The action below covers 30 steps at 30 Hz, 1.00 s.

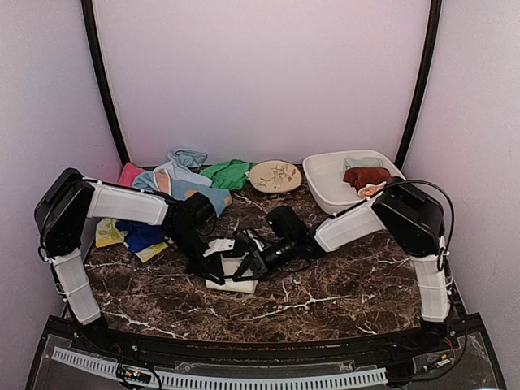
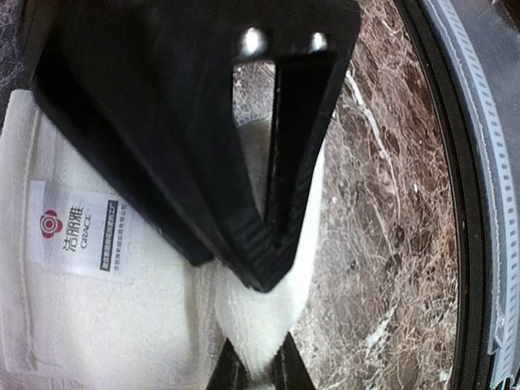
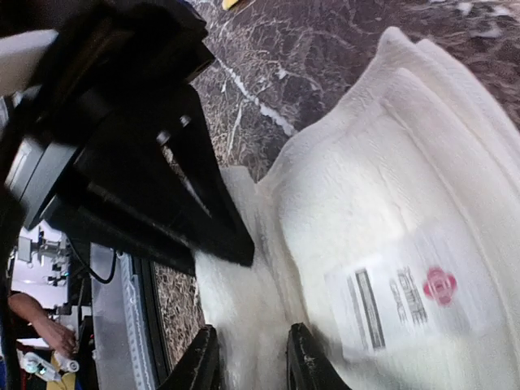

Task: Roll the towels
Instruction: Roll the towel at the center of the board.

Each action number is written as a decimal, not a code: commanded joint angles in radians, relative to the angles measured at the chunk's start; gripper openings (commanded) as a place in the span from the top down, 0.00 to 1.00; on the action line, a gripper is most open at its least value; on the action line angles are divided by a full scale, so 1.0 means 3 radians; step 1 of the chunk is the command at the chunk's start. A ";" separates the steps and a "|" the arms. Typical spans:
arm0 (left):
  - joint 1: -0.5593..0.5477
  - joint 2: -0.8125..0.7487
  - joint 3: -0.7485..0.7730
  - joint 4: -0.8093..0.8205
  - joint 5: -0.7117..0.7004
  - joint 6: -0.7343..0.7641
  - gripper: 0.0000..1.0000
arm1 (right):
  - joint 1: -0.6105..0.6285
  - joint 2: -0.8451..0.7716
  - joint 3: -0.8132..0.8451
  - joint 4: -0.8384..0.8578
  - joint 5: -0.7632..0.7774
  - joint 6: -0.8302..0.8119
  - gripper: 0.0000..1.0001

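White towel (image 1: 237,281) lies at mid-table, label up, between the arms and about equally near both. Left gripper (image 2: 258,374) is closed on a fold at one edge. Right gripper (image 3: 252,367), facing it, is opening at the same edge just beside it. Long axis is hidden under the arms. Other towels (image 1: 183,183) lie well apart, at back left and in the white bowl at back right.

Both the left arm (image 1: 126,203) and right arm (image 1: 349,227) alternate white boxy shells with black joint housings; a thin black cable (image 1: 448,207) loops over the right elbow, far behind the fingers. The right gripper (image 2: 264,244) is matte black, wedge-fingered, with a ribbed pad (image 2: 248,236) at the tip and two shiny screws (image 2: 252,39) behind it.
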State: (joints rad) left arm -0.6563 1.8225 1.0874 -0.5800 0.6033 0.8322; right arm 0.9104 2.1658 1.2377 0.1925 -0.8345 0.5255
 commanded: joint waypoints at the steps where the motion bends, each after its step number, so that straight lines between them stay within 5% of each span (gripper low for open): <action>1: 0.0108 0.0333 0.0192 -0.0374 0.0220 -0.0095 1.00 | -0.0049 -0.0553 -0.0793 0.0841 0.1060 -0.0007 0.64; 4: 0.0215 0.0574 0.0403 -0.0665 0.0412 -0.0110 1.00 | -0.0035 -0.1006 -0.1296 0.1323 0.1548 -0.0262 0.40; 5: 0.0243 0.0623 0.0450 -0.0715 0.0431 -0.0129 1.00 | -0.0018 -0.1137 -0.1469 0.1385 0.1704 -0.0388 0.15; 6: 0.0257 0.0667 0.0487 -0.0748 0.0433 -0.0135 1.00 | 0.0019 -0.1274 -0.1560 0.1394 0.1898 -0.0553 0.02; 11: 0.0297 0.0844 0.0693 -0.0839 0.0505 -0.0273 1.00 | 0.0449 -0.1815 -0.1791 0.1061 0.3342 -0.1466 0.00; 15: 0.0302 0.1004 0.0804 -0.0947 0.0484 -0.0306 1.00 | 0.0451 -0.2168 -0.1957 0.1166 0.4853 -0.1088 0.00; 19: 0.0306 0.1056 0.0859 -0.0958 0.0297 -0.0383 1.00 | 0.0150 -0.2473 -0.2098 0.1343 0.4182 -0.0755 0.00; 23: 0.0309 0.1122 0.0939 -0.1005 0.0249 -0.0417 1.00 | 0.0366 -0.2381 -0.1950 0.1165 0.4160 -0.1401 0.00; 27: 0.0327 0.1217 0.1056 -0.1088 0.0270 -0.0452 1.00 | 0.0878 -0.2099 -0.1852 0.1017 0.4307 -0.2358 0.11; 30: 0.0370 0.1284 0.1140 -0.1135 0.0331 -0.0498 1.00 | 0.1093 -0.1943 -0.1695 0.0899 0.3968 -0.2607 0.14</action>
State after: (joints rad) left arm -0.5625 2.1380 1.4166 -0.9321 0.8314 0.7097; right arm 1.1648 1.5314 0.6754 0.5068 0.4202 -0.0536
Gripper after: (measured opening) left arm 0.079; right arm 0.872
